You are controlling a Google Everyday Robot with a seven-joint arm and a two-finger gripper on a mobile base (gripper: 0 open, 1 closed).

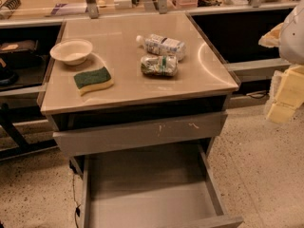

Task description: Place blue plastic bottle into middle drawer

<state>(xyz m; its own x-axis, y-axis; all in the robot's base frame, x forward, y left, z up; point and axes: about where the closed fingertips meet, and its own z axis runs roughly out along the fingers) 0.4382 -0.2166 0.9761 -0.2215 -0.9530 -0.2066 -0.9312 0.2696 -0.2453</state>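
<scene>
The blue plastic bottle (162, 45) lies on its side on the beige countertop (123, 32), toward the back right, with its white cap pointing left. The middle drawer (212, 186) is pulled wide open below the counter front, with a plain grey bottom and nothing in it. My gripper (283, 101) shows as pale yellow blocks at the far right edge. It is beside the cabinet, above counter level and well away from the bottle, and it holds nothing I can see.
A silvery wrinkly pack with a green band (159, 65) lies just in front of the bottle. A green and yellow sponge (93, 80) and a white bowl (71, 51) sit on the left. The scratched upper drawer (142, 133) juts out slightly above the open one.
</scene>
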